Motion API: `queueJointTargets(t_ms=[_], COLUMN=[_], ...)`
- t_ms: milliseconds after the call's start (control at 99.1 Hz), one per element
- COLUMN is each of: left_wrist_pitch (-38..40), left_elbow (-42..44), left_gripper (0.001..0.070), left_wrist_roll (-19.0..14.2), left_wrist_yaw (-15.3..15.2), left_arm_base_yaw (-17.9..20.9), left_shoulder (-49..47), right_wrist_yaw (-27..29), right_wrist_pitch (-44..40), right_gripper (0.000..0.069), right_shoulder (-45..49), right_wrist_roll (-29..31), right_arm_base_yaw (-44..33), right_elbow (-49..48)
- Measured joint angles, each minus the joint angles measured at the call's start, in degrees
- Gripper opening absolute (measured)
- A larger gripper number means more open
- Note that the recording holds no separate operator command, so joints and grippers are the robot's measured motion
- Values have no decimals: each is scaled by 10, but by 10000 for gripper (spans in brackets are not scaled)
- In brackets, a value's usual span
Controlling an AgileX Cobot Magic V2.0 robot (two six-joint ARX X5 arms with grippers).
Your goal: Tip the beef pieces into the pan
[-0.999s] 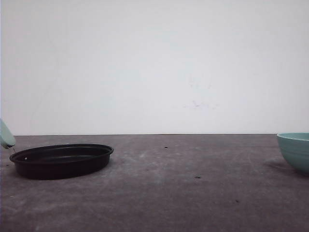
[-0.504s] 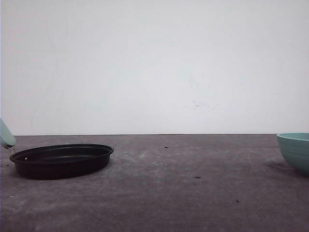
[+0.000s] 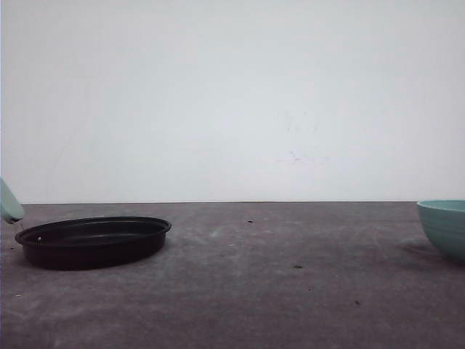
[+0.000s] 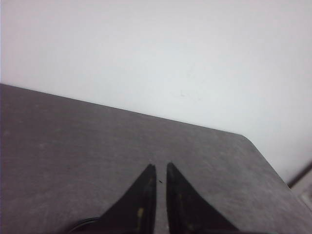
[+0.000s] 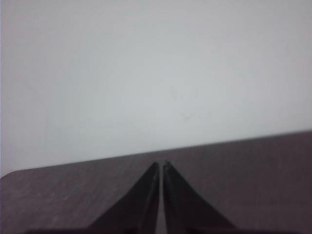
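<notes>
— Pan (image 3: 93,241) first: where does it sit?
— On the dark grey table (image 3: 276,291), shallow, round and black. Its pale mint-green handle (image 3: 9,203) pokes up at the side away from the bowl.
— Which bowl?
— A teal bowl (image 3: 443,227), well apart from the pan, across a wide stretch of bare tabletop and cut off at the picture's edge.
— Any beef pieces?
— The low front view hides what lies inside the pan and the bowl, so I cannot tell.
— And the left gripper (image 4: 158,169)?
— Its two dark fingers taper forward over the table with only a thin slit between the tips, nothing held.
— The right gripper (image 5: 160,165)?
— Fingertips pressed nearly together, also holding nothing, pointing toward the white wall (image 3: 232,94).
</notes>
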Motion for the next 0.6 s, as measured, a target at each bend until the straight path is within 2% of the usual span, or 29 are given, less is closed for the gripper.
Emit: queueJointTargets(t_ms=[91, 202, 262, 323, 383, 464, 525, 595], left_wrist_pitch=[0, 0, 1, 1, 1, 1, 0, 1], left_elbow=[0, 0, 0, 0, 0, 0, 0, 0], left_gripper=[11, 21, 56, 123, 219, 334, 376, 398], left_wrist_roll=[17, 31, 34, 35, 36, 35, 26, -2], left_wrist_yaw=[15, 17, 17, 17, 17, 16, 17, 17], left_arm_base_yaw=[-10, -17, -17, -17, -17, -17, -17, -17], left_shoulder=[2, 5, 6, 8, 11, 15, 19, 26], right_wrist_yaw=[4, 19, 21, 21, 23, 42, 54, 63], right_wrist_pitch=[-7, -8, -7, -19, -29, -50, -66, -80], right_gripper=[13, 13, 15, 42, 127, 318, 444, 523], right_shoulder=[44, 76, 82, 84, 88, 91, 93, 97], right_wrist_roll=[-25, -55, -68, -76, -82, -84, -85, -86], right_arm_base_yaw=[0, 0, 0, 0, 0, 0, 0, 0], right_elbow=[66, 119, 125, 125, 125, 125, 125, 125])
